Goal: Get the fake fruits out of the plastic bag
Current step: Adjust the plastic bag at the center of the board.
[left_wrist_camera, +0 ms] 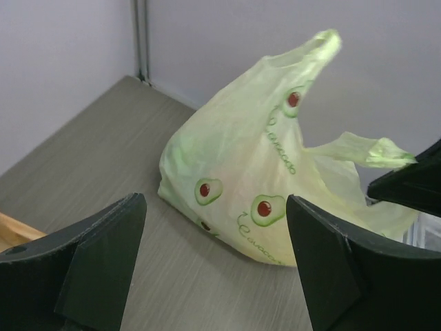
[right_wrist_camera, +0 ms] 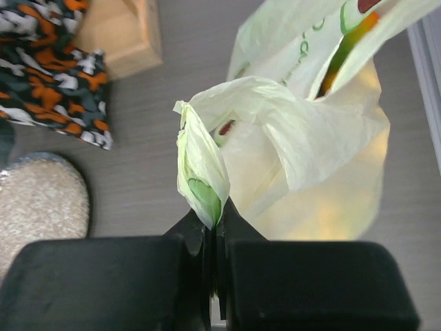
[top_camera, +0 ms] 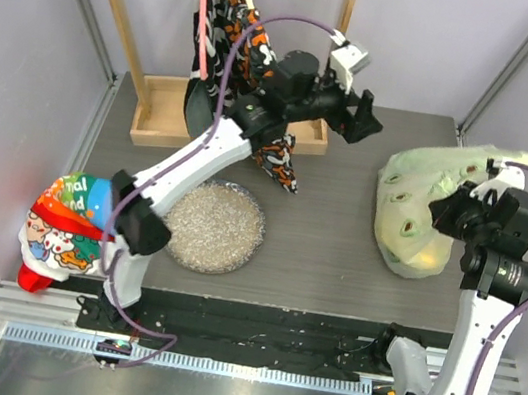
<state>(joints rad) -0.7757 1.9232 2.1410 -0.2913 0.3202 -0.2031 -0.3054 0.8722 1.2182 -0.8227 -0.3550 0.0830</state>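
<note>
Plastic bag (top_camera: 414, 212), pale green with avocado prints, is shown near the right edge of the bench. One handle loop (right_wrist_camera: 200, 172) is clamped in the right gripper (right_wrist_camera: 213, 231). The left gripper (left_wrist_camera: 215, 207) is held with jaws apart, facing the bag. The film is judged thin, limp and slippery. The other handle loop (left_wrist_camera: 320, 45) is suggested as the second hold.

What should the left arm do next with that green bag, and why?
Probably ease the left pincer toward the upright free handle and grip it: the right pincer is shut on a fold of the bag; the left is open, facing it.
</note>
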